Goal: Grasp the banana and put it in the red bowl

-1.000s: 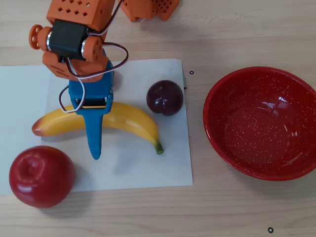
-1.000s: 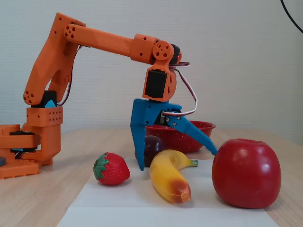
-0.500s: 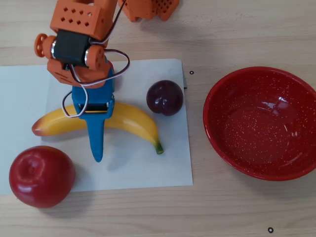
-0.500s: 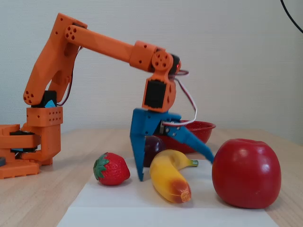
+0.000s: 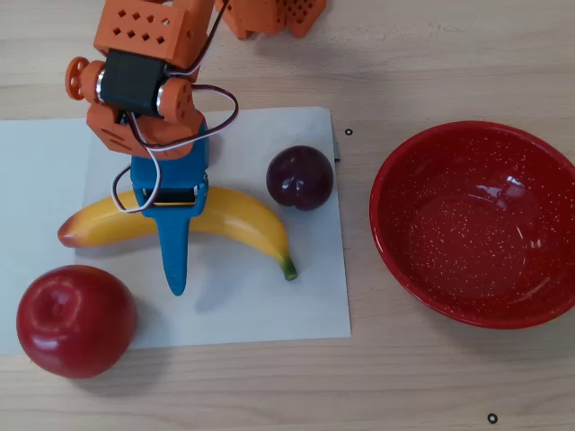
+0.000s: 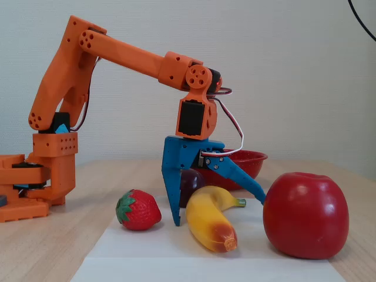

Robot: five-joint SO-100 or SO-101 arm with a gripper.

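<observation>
Straddling the banana (image 6: 210,221), the open blue pincer (image 6: 218,211) shows no writing.

Two cameras: one up high, one low at the table's edge

The overhead view looks straight down on the white paper sheet (image 5: 269,305) from close above, with the red bowl (image 5: 476,224) to the sheet's right. The fixed view sits low and close at the sheet's (image 6: 176,249) near end, facing level toward the wall. Both show the sheet, the banana (image 5: 234,220) (image 6: 208,220), the red apple (image 5: 76,321) (image 6: 304,214) and the bowl (image 6: 238,167).
</observation>
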